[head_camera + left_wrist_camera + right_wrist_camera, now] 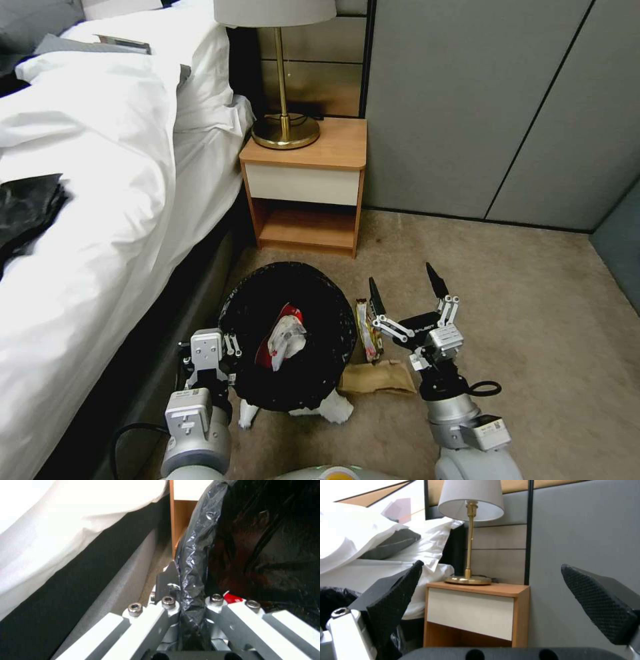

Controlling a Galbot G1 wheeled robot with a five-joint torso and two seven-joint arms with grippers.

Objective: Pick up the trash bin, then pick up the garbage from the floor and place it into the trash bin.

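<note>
The trash bin, its black liner folded over the rim, is held up off the floor beside the bed, mouth towards me. My left gripper is shut on the bin's near-left rim; the left wrist view shows its fingers clamping the crinkly liner. A red-and-white wrapper lies inside the bin. On the floor right of the bin lie a yellow snack wrapper and a brown card scrap. My right gripper hovers open high above the floor, holding nothing. White bits peek from under the bin.
A wooden nightstand with a brass lamp stands right behind the bin. The bed with white bedding runs along the left, a black plastic sheet on it. Grey wall panels close the back. Open carpet lies to the right.
</note>
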